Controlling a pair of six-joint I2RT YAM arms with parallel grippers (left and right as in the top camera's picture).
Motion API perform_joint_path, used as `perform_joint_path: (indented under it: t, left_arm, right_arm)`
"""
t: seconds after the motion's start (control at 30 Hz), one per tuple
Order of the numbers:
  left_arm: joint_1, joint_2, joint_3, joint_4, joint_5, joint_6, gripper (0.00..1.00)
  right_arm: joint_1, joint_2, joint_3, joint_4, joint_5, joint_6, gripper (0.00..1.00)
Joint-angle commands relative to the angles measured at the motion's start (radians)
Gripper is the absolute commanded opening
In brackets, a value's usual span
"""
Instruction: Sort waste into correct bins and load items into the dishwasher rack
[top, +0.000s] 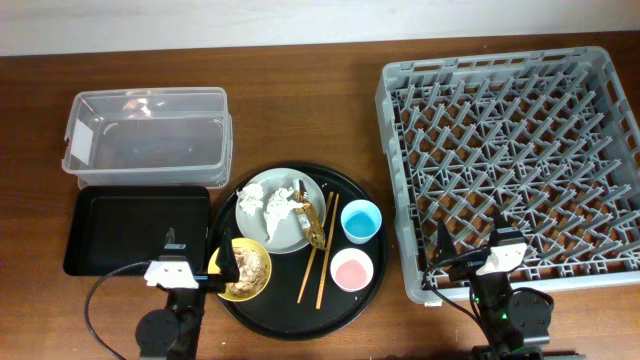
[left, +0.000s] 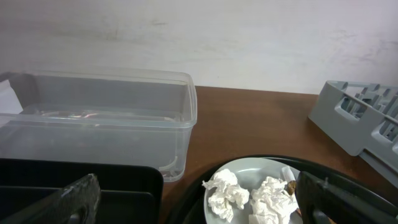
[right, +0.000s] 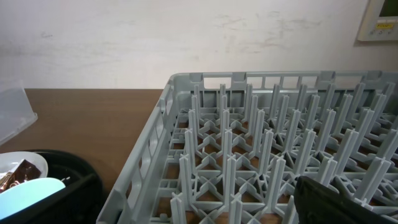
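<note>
A pale grey plate (top: 262, 228) on the round black tray holds two white tissue wads (top: 250, 200) (top: 284, 206) and a brown-gold wrapper (top: 316, 230). A yellow bowl (top: 245, 270) holds beige food scraps. The blue cup (top: 360, 221), pink cup (top: 351, 269) and wooden chopsticks (top: 321, 250) lie on the same tray. My left gripper (top: 195, 256) is open and empty at the tray's left edge; its wrist view shows the tissues (left: 227, 193) ahead. My right gripper (top: 470, 248) is open and empty over the grey rack's (top: 510, 150) front-left corner.
The clear plastic box (top: 145, 130) stands at the back left, with the shallow black tray (top: 135, 228) in front of it. The round black tray (top: 372, 292) lies between them and the rack. The rack wall (right: 149, 162) rises close in the right wrist view.
</note>
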Motion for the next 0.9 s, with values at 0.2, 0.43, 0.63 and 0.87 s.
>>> perform_joint_path:
  t: [0.2, 0.43, 0.63, 0.87]
  left_arm:
    - [-0.004, -0.005, -0.007, 0.000, -0.007, 0.016, 0.99]
    - [-0.004, -0.005, -0.007, 0.021, -0.022, 0.016, 0.99]
    - [-0.004, -0.005, -0.007, 0.003, -0.024, 0.016, 0.99]
    - [-0.004, 0.004, 0.056, -0.102, -0.014, 0.015, 0.99]
  right_arm:
    - [-0.005, -0.003, -0.005, -0.004, -0.010, -0.007, 0.99]
    - [-0.005, -0.003, -0.005, -0.003, -0.010, -0.007, 0.99]
    - [-0.005, -0.002, -0.005, -0.004, -0.013, -0.007, 0.99]
    - [-0.005, 0.001, 0.021, -0.044, -0.012, -0.006, 0.99]
